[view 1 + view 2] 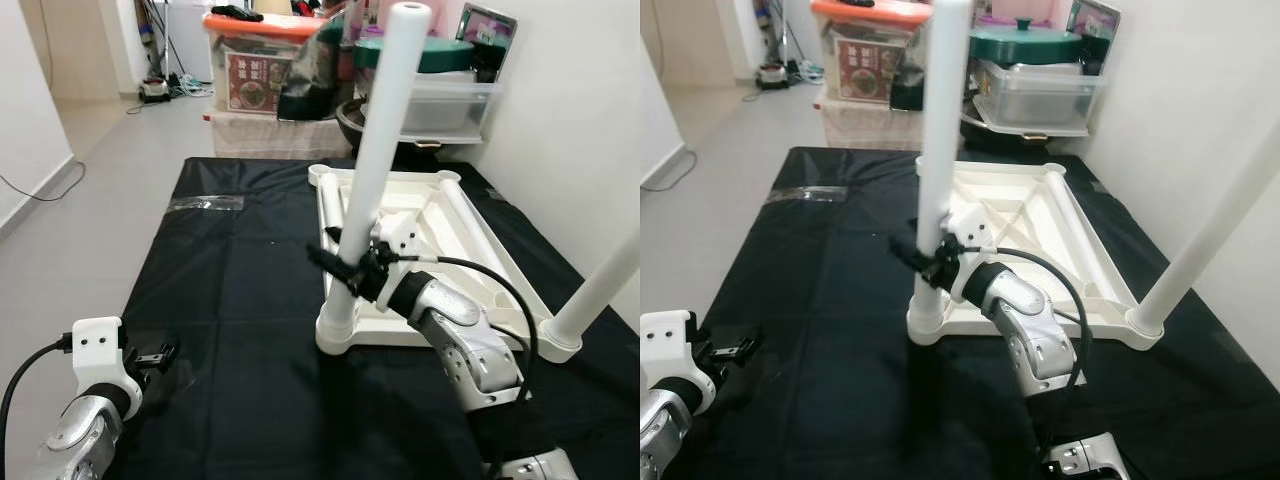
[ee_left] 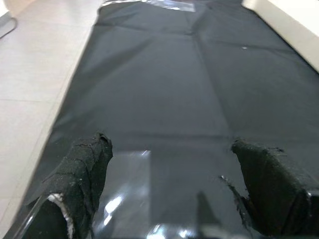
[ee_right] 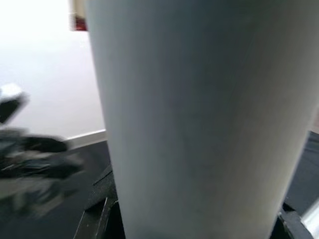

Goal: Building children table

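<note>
Nearest, the left claw [image 1: 158,358] is low, with fingers apart over the black floor sheet [image 1: 230,300]. Beyond, the right claw [image 1: 345,262] clamps the white cylindrical plastic leg [image 1: 375,170], standing tilted in the upturned white plastic tabletop [image 1: 455,235]; further lean could jam or pop it from its corner socket.

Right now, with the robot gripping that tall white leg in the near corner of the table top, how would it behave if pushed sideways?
The white leg looks like a stiff tube, so it probably won't bend. It stands tall from its corner socket, so a sideways shove would likely lever the upturned table top. The right gripper holds it low, giving little control.
</note>
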Controlling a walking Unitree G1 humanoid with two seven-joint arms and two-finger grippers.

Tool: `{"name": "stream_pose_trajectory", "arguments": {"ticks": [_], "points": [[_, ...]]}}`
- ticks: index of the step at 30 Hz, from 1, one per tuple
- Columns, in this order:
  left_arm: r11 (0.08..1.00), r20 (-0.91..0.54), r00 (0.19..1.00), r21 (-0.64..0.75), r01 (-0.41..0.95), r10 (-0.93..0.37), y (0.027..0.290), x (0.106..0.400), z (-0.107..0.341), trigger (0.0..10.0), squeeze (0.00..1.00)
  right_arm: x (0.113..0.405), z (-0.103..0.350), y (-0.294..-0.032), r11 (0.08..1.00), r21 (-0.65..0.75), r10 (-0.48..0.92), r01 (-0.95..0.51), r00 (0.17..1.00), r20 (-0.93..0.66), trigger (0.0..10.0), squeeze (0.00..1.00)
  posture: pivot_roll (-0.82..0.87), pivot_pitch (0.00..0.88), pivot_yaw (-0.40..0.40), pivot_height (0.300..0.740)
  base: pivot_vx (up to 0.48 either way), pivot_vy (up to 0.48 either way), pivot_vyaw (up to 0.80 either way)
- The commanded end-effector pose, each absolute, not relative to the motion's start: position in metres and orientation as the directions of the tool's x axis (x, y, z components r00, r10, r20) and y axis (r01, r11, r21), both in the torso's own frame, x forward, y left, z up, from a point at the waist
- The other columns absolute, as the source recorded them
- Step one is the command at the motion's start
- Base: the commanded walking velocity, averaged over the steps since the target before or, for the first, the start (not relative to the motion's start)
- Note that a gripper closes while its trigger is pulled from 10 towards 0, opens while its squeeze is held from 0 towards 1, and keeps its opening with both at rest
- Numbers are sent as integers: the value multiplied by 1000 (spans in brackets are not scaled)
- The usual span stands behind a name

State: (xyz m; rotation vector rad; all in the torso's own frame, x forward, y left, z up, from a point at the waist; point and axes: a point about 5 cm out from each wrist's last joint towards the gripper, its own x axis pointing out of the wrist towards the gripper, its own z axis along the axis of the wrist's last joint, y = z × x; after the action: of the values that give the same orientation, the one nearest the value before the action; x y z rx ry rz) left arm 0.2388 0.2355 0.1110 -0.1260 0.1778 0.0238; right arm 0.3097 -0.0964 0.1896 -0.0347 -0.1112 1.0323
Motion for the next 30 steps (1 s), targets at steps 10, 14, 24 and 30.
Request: {"name": "stream_pose_trajectory", "arguments": {"ticks": [10, 14, 24, 30], "points": [[988, -201, 979, -153, -7, -24, 229, 237, 105, 10000, 0, 272, 175, -96, 22, 104, 1000, -994, 21, -3, 0, 0, 20, 0, -71, 740, 0, 0, 0], [988, -208, 978, -153, 3, -35, 228, 236, 104, 10000, 0, 269, 173, -94, -10, 48, 999, -999, -12, -44, 0, 0, 20, 0, -69, 740, 0, 0, 0], [989, -227, 973, -146, 12, -45, 228, 235, 100, 10000, 0, 272, 178, -86, -35, -104, 996, -994, -27, -80, 0, 0, 26, 0, -71, 740, 0, 0, 0], [988, -239, 970, -153, 10, -47, 227, 233, 97, 10000, 0, 268, 173, -85, -27, -84, 996, -996, -20, -84, 0, 0, 25, 0, -67, 740, 0, 0, 0]]}}
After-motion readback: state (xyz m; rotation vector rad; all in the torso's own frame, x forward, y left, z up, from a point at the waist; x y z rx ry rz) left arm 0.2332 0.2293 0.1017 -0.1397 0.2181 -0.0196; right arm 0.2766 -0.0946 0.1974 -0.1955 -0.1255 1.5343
